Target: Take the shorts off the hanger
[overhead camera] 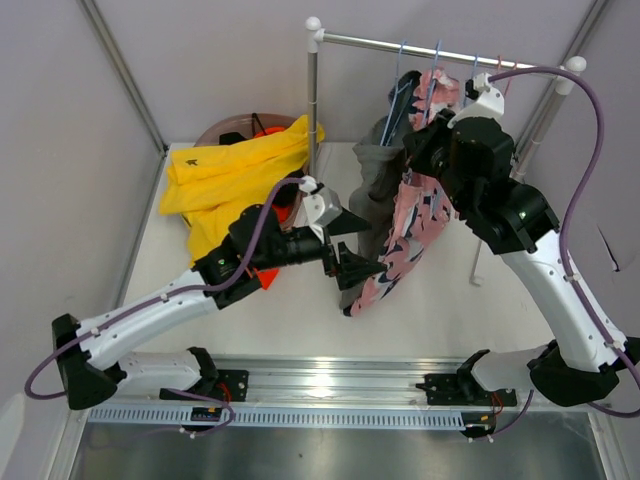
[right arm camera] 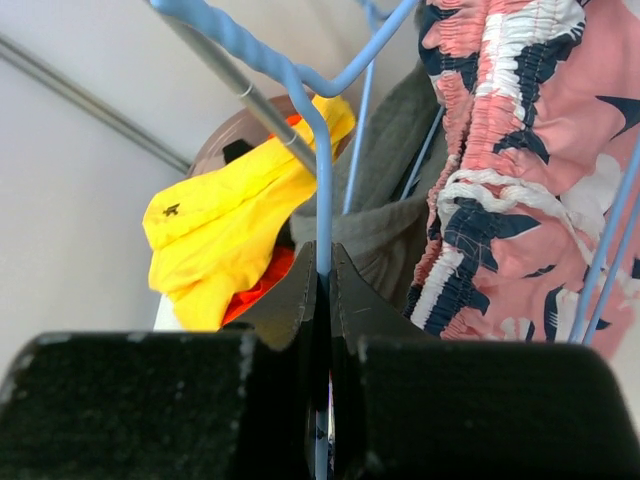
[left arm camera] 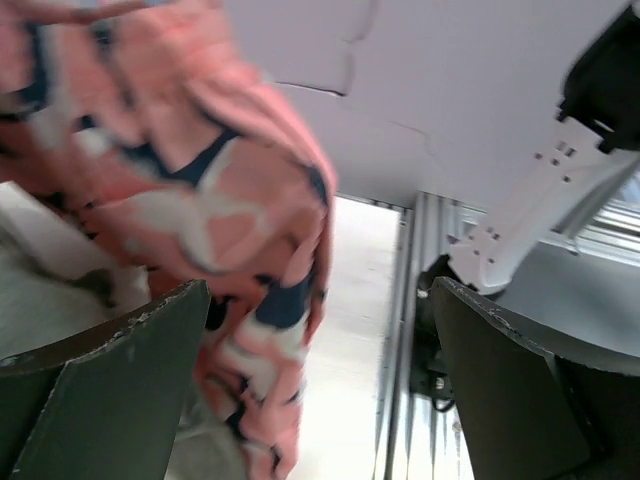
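- White table (overhead camera: 300, 310), pale walls around it.
- Right gripper (right arm camera: 322, 300) was clenched on a thin blue wire hanger (right arm camera: 322, 180).
- Left gripper (left arm camera: 320, 290) was spread wide, holding nothing, at the lower end of the pink cloth shorts with dark-blue shapes (overhead camera: 410, 225).
- Pink shorts hung under the silver metal rail (overhead camera: 400, 42), touching the plain grey shorts (overhead camera: 375, 185).
- Yellow shorts (overhead camera: 230, 170) lay heaped over the bright orange shorts (right arm camera: 262, 285) on a round brown basket (overhead camera: 225, 130), right beside the rail's left post.
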Available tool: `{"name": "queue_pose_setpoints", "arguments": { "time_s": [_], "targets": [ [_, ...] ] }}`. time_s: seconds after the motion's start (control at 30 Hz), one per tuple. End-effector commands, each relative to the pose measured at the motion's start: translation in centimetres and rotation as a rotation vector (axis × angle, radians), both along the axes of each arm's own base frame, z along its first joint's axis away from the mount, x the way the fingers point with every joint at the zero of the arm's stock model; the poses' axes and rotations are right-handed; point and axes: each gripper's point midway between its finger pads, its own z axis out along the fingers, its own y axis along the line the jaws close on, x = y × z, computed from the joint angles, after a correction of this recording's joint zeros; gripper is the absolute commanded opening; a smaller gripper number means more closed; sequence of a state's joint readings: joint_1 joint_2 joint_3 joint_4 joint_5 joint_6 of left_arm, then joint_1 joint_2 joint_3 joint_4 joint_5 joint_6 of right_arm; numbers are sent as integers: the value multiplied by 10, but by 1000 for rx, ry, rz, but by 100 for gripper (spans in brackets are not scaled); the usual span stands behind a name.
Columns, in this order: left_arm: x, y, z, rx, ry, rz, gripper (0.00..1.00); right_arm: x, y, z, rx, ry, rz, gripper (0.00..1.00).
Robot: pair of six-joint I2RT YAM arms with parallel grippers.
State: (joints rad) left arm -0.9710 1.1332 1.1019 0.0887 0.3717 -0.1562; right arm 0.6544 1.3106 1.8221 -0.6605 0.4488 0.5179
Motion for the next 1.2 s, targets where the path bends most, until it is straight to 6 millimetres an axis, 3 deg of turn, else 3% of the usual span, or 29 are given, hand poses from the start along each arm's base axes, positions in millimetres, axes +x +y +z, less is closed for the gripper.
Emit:
{"name": "queue_pose_setpoints", "arguments": {
  "time_s": [0.0,0.2,0.3,0.33,0.43,0.57,0.6,0.7,0.83,0.93,0.97,1.0,1.03,1.07,1.13,1.17],
  "targets": [
    [-28,-16,35,-109,-94,-129,99,-6,1,32,112,-85,-17,0],
    [-29,-31,18,-102,-76,-134,99,-9,4,31,127,-82,-12,0],
    [-21,-39,12,-96,-75,-118,92,-12,2,32,136,-81,-15,0],
    [-17,-41,14,-101,-79,-99,79,-14,1,34,146,-82,-14,0],
    [-6,-50,1,-76,-76,-69,57,-19,1,36,163,-79,-3,0],
    [9,-59,-16,-41,-69,-22,44,-34,0,46,218,-81,41,0],
    [12,-61,-21,-31,-64,-16,29,-36,0,48,226,-83,46,0],
    [18,-62,-30,-26,-45,19,0,-43,-3,52,242,-87,58,0],
    [14,-50,-27,-49,-45,48,0,-43,-11,58,222,-108,27,0],
    [-1,-33,-28,-57,-41,69,0,-36,-16,62,175,-118,-3,0],
    [-14,-31,-39,-43,-31,53,0,-37,-21,72,176,-137,-18,0],
    [-25,-21,-30,-71,-38,48,0,-36,-24,77,172,-145,-26,0],
    [-30,-17,-44,-57,-22,65,0,-28,-25,76,149,-144,-35,0],
    [-48,-17,-60,-39,-3,36,0,-29,-31,89,160,-166,-43,0],
    [-58,-7,-75,-32,20,57,0,-26,-36,98,150,-183,-48,0],
    [-71,-7,-92,-11,50,31,0,-17,-36,93,129,-163,-60,0]
  ]
}}
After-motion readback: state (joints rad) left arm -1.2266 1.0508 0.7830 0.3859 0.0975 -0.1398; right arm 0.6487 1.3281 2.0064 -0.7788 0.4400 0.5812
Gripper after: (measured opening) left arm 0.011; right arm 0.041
